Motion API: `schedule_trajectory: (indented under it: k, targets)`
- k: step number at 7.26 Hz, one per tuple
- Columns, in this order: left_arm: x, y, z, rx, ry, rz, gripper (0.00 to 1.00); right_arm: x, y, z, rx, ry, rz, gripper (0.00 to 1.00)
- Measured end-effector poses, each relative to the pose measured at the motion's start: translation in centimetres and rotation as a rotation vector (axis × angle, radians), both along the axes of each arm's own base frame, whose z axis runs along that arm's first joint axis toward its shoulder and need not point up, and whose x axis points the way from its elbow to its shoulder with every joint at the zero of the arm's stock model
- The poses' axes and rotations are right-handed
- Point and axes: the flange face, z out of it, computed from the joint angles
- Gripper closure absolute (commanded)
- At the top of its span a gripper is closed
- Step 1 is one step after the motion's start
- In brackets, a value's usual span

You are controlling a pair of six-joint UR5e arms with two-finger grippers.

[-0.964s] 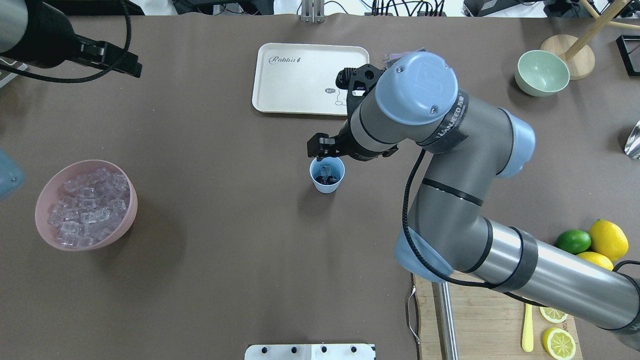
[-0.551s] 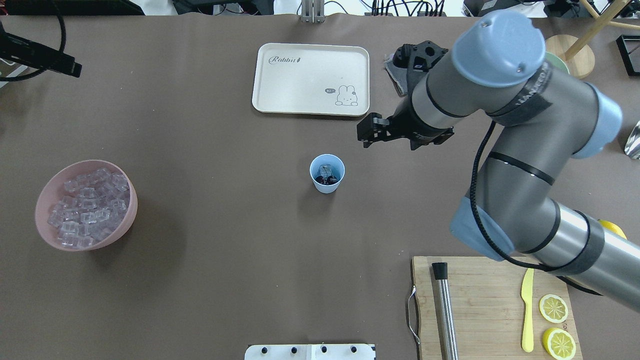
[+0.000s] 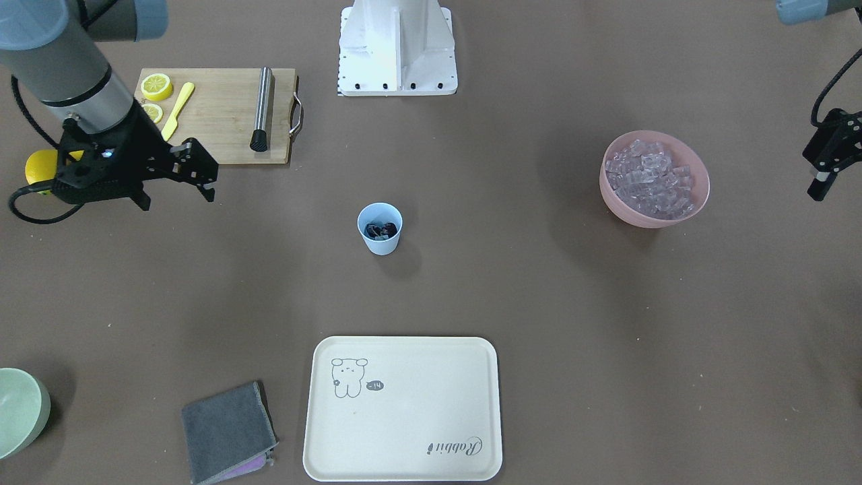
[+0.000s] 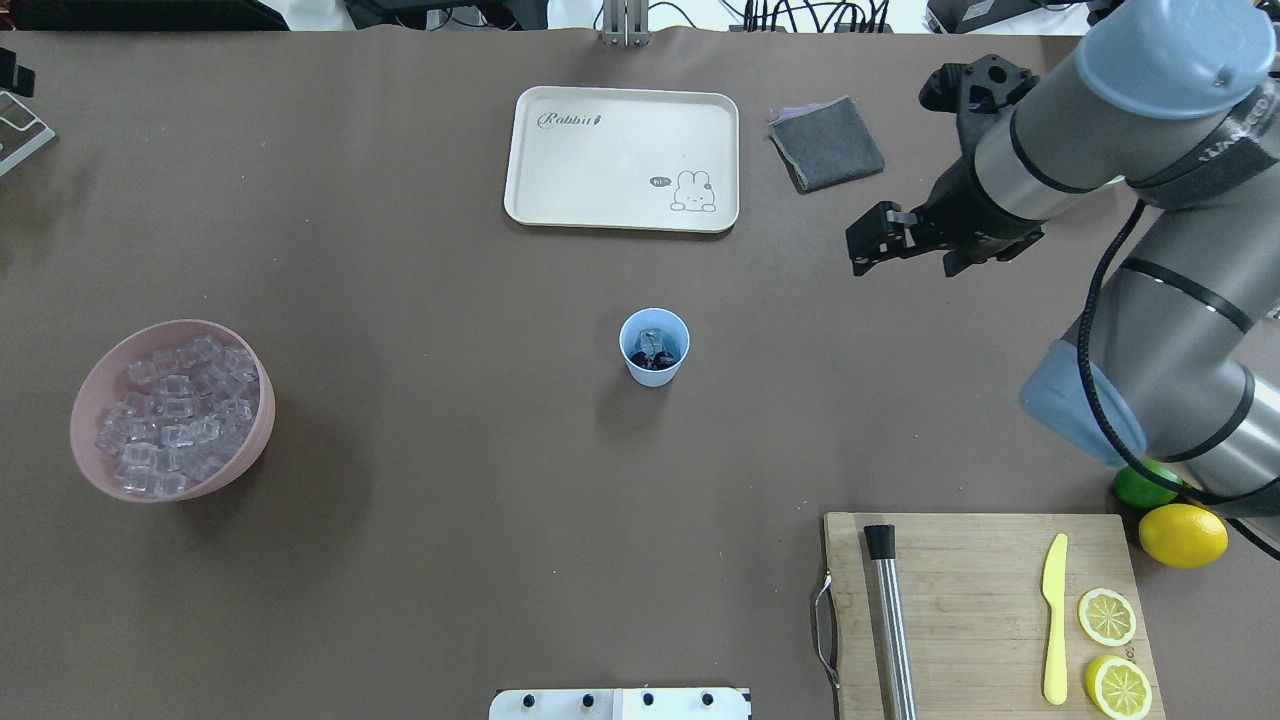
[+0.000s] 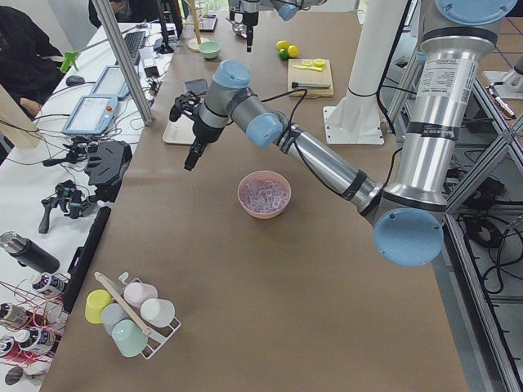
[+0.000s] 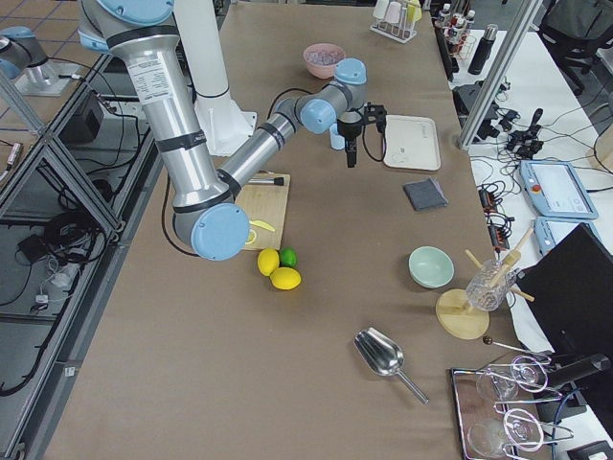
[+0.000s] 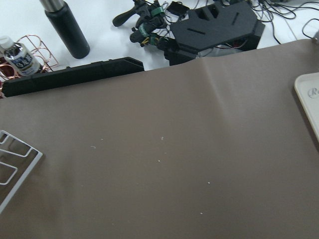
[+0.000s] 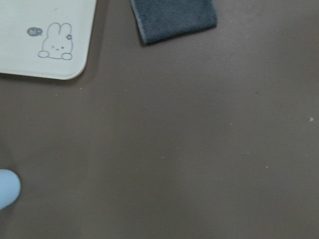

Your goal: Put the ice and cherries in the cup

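We start with the left claw (image 3: 820, 168), which hangs over the desk's (image 4: 450, 560) left side. We cannot tell whether its fingers are apart or together. The pink bowl (image 4: 90, 470) heaped with ice (image 4: 180, 415) sits just inward of and below this claw, so the left arm is far the nearer one to the ice.

Further inward, well apart from both claws, the cup (image 4: 653, 375) stands upright at mid-desk with its round mouth facing straight up. It holds the dark cherries (image 4: 662, 362) with a clear cube lying on them.

The right claw (image 4: 862, 243) hovers with its fingers apart and nothing between them. The cup lies to that claw's left, lower down and a little toward the robot's base.

We judge the cup looks filled. If more ice is wanted, the left claw should fetch it and approach the cup from above.
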Motion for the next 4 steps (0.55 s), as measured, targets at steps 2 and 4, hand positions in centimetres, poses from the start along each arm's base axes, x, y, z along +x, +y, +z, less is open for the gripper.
schedule_trajectory:
  k: [2,4]
  targets:
    - [-2.3,-0.8,5.6,-0.038,-0.014,-0.039,0.02,6.1,-0.7,5.4,0.015,0.041,-0.033,0.0]
    - [-6.1,0.3,11.6,-0.126,-0.045,-0.077,0.02,15.5,0.6,13.5,0.012,0.06,-0.085,0.0]
